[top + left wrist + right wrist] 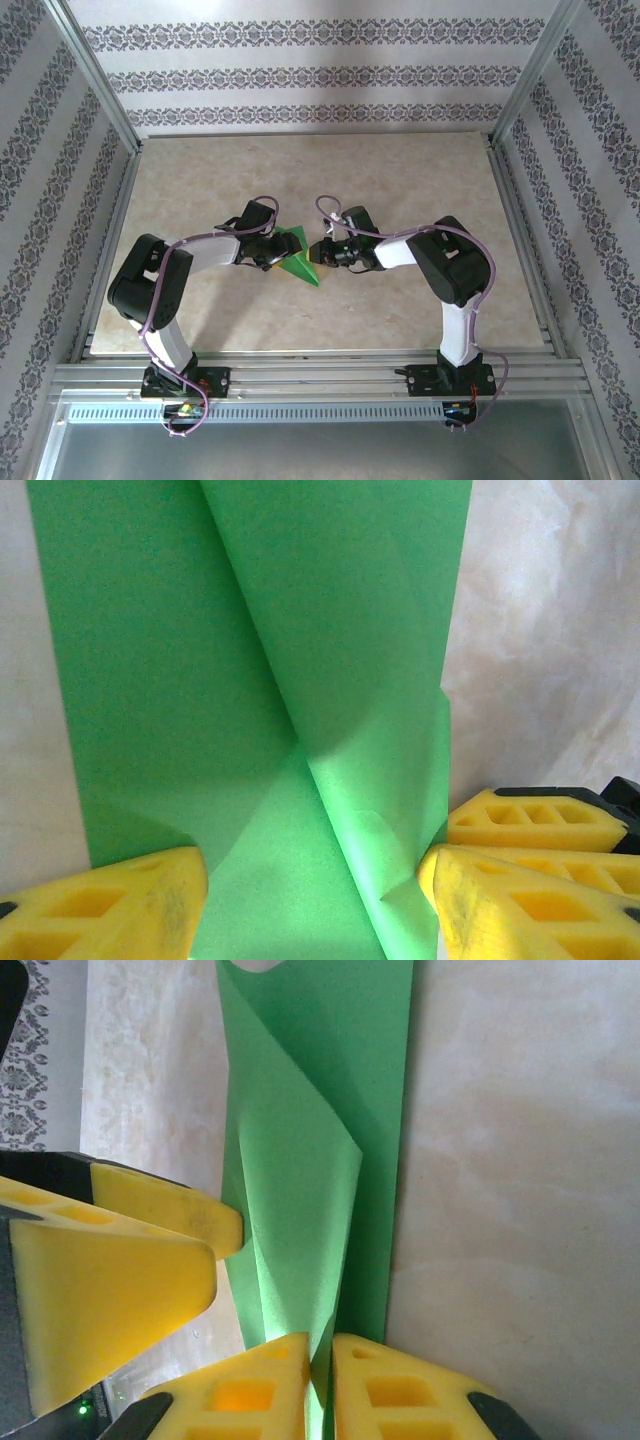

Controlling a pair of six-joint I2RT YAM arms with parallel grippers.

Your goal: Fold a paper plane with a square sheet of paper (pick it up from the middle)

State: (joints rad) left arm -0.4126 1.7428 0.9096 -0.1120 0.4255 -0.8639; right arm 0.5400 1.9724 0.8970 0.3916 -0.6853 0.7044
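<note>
The bright green sheet of paper [297, 262], creased into a narrow pointed shape, sits at mid-table between both grippers. My right gripper [320, 1355] is shut on a raised fold of the paper [300, 1190], with its yellow pads pressed together on the green edge. My left gripper [312, 880] stands open and straddles the paper [250, 680]. One of its fingers [520, 900] touches the paper's side edge, and the other finger [100, 905] rests on the flat layer. In the top view the left gripper [272, 255] and the right gripper [318, 252] nearly meet over the sheet.
The beige marbled tabletop [400, 190] lies open around the paper. Metal frame rails [110, 230] and patterned walls [320, 70] border it on three sides. A finger of the right gripper [530, 820] sits close beside the left gripper's finger.
</note>
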